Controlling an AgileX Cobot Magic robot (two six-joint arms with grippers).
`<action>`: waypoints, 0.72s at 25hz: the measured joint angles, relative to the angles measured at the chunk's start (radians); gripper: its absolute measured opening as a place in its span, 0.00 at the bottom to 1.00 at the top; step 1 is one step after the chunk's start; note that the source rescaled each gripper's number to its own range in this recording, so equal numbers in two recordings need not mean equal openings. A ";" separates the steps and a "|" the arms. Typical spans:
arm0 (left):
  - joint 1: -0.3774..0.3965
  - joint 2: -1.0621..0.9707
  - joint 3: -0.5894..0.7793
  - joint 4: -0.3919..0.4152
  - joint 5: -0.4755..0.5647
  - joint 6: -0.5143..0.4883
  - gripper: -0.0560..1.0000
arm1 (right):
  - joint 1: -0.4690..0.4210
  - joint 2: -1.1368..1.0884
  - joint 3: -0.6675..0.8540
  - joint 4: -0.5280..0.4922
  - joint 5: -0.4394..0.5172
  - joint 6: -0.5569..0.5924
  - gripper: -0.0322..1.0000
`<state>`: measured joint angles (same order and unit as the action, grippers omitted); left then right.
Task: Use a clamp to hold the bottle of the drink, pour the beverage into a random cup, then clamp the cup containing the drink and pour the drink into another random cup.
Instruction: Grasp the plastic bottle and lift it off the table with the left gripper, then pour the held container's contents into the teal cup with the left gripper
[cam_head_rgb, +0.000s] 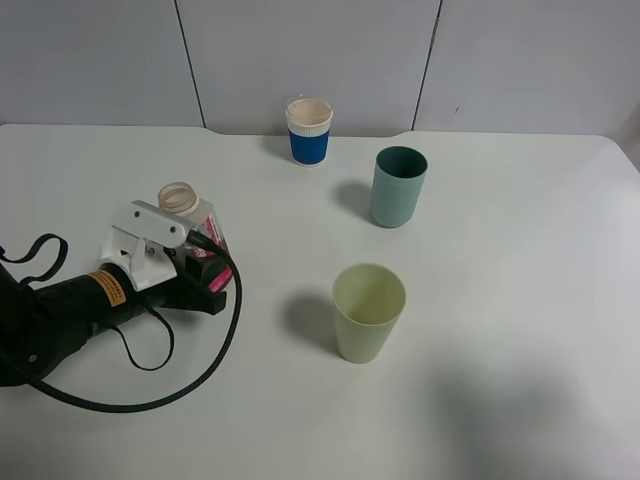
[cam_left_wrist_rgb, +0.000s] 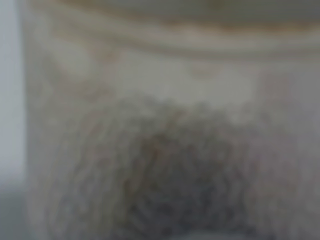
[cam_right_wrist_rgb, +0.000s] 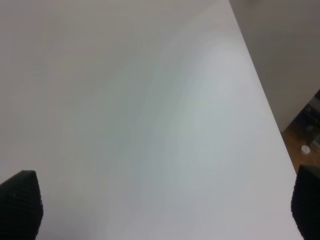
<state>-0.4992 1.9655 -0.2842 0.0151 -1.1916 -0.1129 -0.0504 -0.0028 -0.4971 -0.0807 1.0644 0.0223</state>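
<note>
Exterior high view: the bottle (cam_head_rgb: 183, 203) stands upright on the left of the tabletop (cam_head_rgb: 520, 330), long axis vertical and open neck up, pinched by the left claw (cam_head_rgb: 207, 265). Only the left wrist view shows its wall close, blurred and darker low down. To its right the yellow-green cup (cam_head_rgb: 368, 310), teal cup (cam_head_rgb: 398, 187) and blue-banded cup (cam_head_rgb: 309, 130) stand mouths up; their contents cannot be told. In the right wrist view the right claw (cam_right_wrist_rgb: 162, 210) is spread over the tabletop.

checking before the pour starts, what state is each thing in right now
bottle of the drink: standing, cap off, gripped
left pincer: shut on the bottle
right pincer: open, holding nothing
teal cup: upright, contents not visible
yellow-green cup: upright, looks empty
blue-banded white cup: upright, contents unclear
</note>
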 joint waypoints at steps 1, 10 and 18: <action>0.000 -0.023 0.000 -0.015 0.021 0.000 0.05 | 0.000 0.000 0.000 0.000 0.000 0.000 1.00; 0.000 -0.317 -0.081 -0.203 0.394 0.148 0.05 | 0.000 0.000 0.000 0.000 0.000 0.000 1.00; 0.000 -0.407 -0.268 -0.488 0.781 0.419 0.05 | 0.000 0.000 0.000 0.000 0.000 0.000 1.00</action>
<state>-0.4992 1.5586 -0.5519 -0.4732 -0.4102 0.3062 -0.0504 -0.0028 -0.4971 -0.0807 1.0644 0.0223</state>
